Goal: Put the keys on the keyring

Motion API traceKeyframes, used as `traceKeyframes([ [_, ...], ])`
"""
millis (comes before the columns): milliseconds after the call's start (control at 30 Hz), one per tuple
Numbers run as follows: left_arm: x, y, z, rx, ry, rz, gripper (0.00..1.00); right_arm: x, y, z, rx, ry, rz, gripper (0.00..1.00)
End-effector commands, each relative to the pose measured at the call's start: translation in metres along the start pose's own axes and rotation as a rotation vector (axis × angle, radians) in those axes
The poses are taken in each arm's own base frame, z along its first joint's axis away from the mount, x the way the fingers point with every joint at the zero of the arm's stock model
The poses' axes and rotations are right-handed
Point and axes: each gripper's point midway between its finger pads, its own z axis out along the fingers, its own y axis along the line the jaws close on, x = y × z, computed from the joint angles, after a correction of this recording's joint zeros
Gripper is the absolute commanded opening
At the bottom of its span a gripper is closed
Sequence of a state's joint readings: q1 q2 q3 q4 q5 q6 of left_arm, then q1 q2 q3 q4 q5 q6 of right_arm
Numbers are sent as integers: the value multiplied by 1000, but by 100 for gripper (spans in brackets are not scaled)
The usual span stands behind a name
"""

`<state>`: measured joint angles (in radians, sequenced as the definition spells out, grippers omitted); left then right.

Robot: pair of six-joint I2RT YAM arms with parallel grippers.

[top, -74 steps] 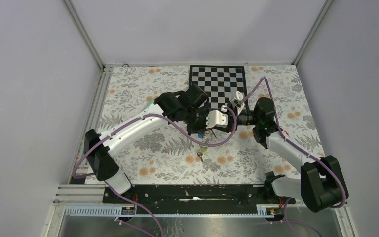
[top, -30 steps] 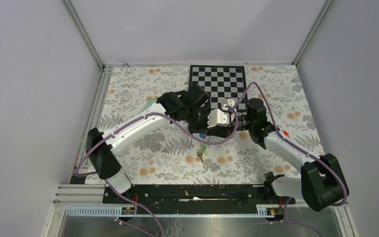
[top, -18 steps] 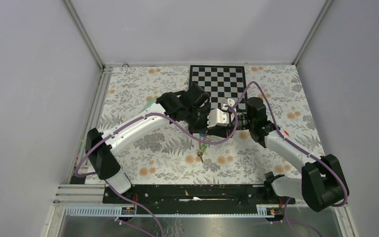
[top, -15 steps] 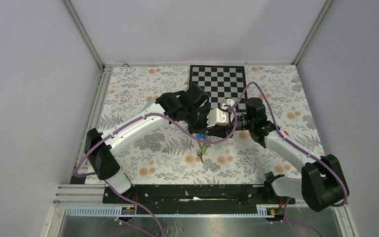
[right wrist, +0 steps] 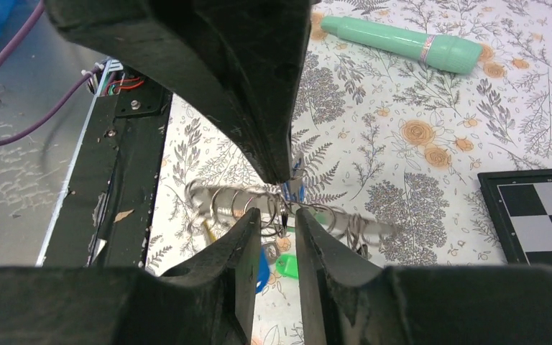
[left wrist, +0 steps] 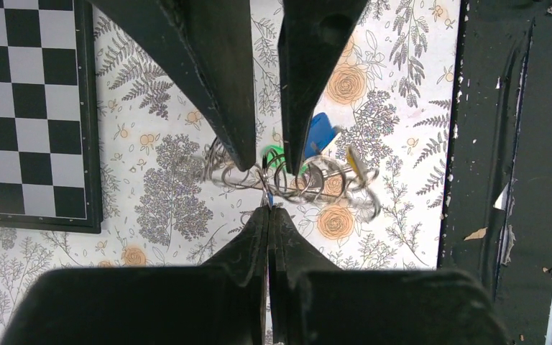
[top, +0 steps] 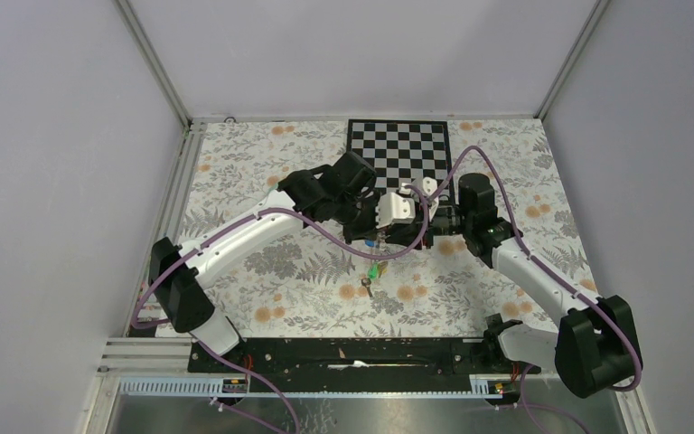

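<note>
Both grippers meet tip to tip above the table's middle. My left gripper [left wrist: 268,208] is shut on the thin silvery keyring [left wrist: 287,180], and a blue sliver shows at the pinch. The ring is blurred as it swings. Hanging from it are the keys: a green one [left wrist: 277,154], a blue one [left wrist: 320,133] and a yellow one [left wrist: 356,162]. My right gripper [right wrist: 279,215] stands open around the keyring [right wrist: 230,201] without gripping it. The blue key [right wrist: 262,262] and green key [right wrist: 287,266] dangle below. From above, the green key [top: 375,271] hangs under the left gripper [top: 375,237].
A checkerboard [top: 399,149] lies behind the grippers. A long mint-green piece [right wrist: 402,43] rests on the floral mat. A small dark-stemmed piece [top: 364,289] lies on the mat in front of the grippers. The black base rail [top: 352,353] runs along the near edge.
My right gripper has opened and let go at the ring. Both wrists shifted slightly toward the checkerboard, and the ring with its keys now swings from the left gripper.
</note>
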<state>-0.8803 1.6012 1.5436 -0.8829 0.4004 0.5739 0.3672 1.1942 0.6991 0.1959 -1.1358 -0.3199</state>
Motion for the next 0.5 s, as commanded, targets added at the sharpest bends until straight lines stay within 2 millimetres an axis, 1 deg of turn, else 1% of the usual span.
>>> traceKeyframes([
  [0,-23,5,-17,-42,-103,31,0,-19,9,-6,-46,-9,-86,31],
  [67,-24,4,-17,-41,-106,30,0,-19,12,-6,-61,-9,-93,29],
  [200,-26,7,-17,-48,-110,26,0,-15,16,-6,-85,-8,-84,21],
  [333,-26,11,-16,-63,-109,13,0,-12,20,-5,-110,-10,-69,21],
  [467,-27,13,-14,-69,-110,1,0,-12,21,-5,-118,-19,-60,21],
])
